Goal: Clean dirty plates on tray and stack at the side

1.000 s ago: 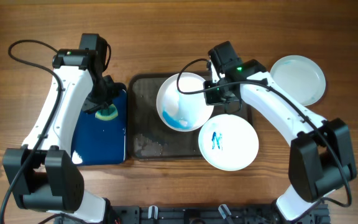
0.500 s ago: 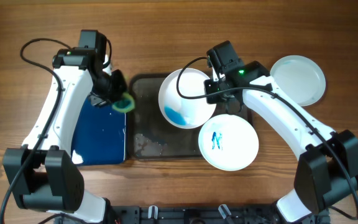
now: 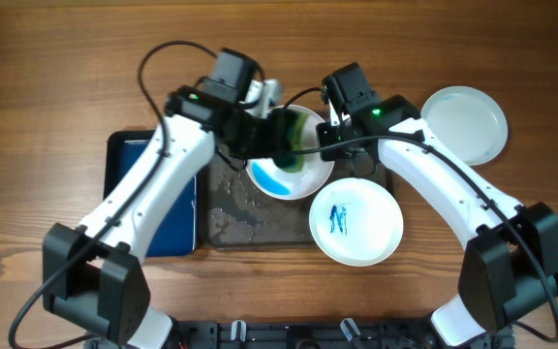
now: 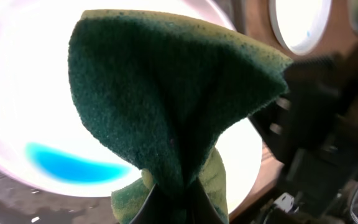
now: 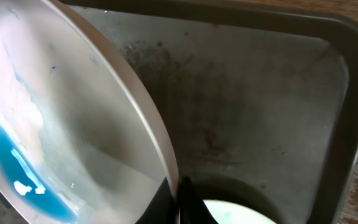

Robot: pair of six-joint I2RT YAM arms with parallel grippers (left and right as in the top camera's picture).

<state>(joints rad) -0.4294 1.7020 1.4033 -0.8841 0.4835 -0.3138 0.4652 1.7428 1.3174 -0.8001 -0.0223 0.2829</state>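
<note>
The biggest change is on the left. A second ago the left arm hung over the blue tray (image 3: 174, 228) with the sponge at its top end. Half a second ago it had lifted to that tray's inner edge. Now it has swung right across, and the left gripper (image 4: 175, 200) is pinched tight on the bottom of the green and yellow sponge (image 4: 166, 93), which stands up folded in front of the raised plate (image 3: 305, 176). From here I cannot tell whether the sponge is touching the plate or just over it. With the arm gone, more of the blue tray lies open to view.

The right arm has hardly stirred in the last half second. The right gripper (image 3: 335, 138) is closed on the plate's upper right rim, holding it tilted above the dark grey tray (image 3: 223, 221). A blue smear sits low in the plate's bowl, much as it did before.

The other two plates have not moved. The one with the blue scribble (image 3: 358, 225) lies flat at the tray's lower right corner, overhanging the rim onto the wooden table (image 3: 46, 97). The clean plate (image 3: 465, 123) rests on the table at the far right, well apart from the tray. Wet grey marks show on the tray's bare floor.
</note>
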